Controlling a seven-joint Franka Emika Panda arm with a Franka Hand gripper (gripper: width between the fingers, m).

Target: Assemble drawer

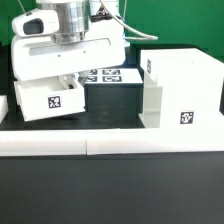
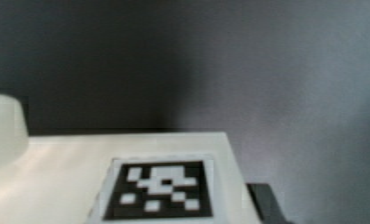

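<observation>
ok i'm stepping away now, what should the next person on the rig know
Gripper: down right at the tray; its fingers are closed on the tray's edge.
Tray: sits at the exterior view's left, apart from the housing at the exterior view's right.
Done: nothing fitted that shows.
Left: slide this tray into the housing; a second tray is not in view.

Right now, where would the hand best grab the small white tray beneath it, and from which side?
Probably from above, pinching across the small tray's upper edge. It sits low, boxy and flat-sided, and the hand hangs right over it; the tall housing stands apart on the exterior view's right, out of the way.
</observation>
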